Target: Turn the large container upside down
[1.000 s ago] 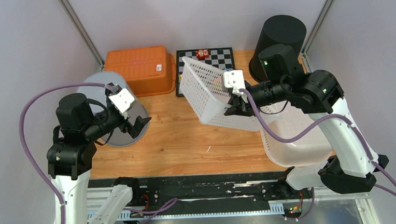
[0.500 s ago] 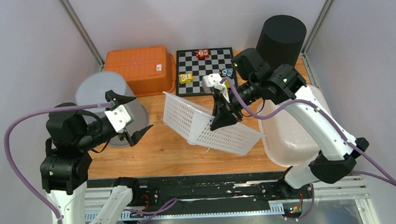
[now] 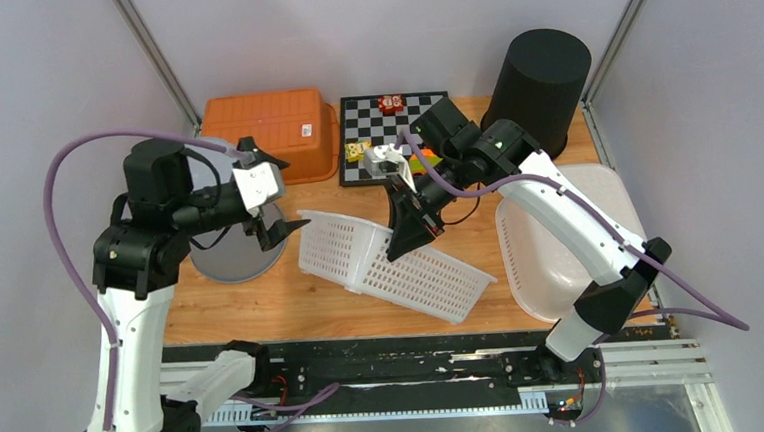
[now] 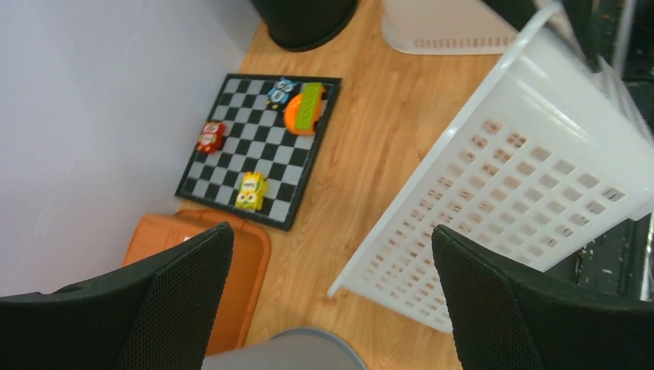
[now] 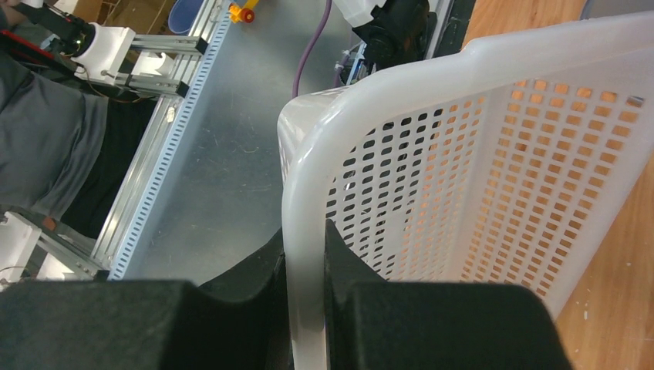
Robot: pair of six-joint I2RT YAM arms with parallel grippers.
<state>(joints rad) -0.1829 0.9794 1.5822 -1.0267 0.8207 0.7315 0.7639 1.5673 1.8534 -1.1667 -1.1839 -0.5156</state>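
White basket: mid-counter, tilted, its near-right end down by the front edge.
My right fingers: clamped on the basket's raised rim.
My left fingers: spread wide, holding nothing, just left of the basket, above the grey bin.
White tub: right of the basket.
Far side: orange tub, chessboard carrying small toys, black bin.

My left arm and right arm are white shells with black joints, a purple cable trailing from each. A white block backs my left pincer and right pincer alike. The left one's fingers are broad, black and mesh-textured.
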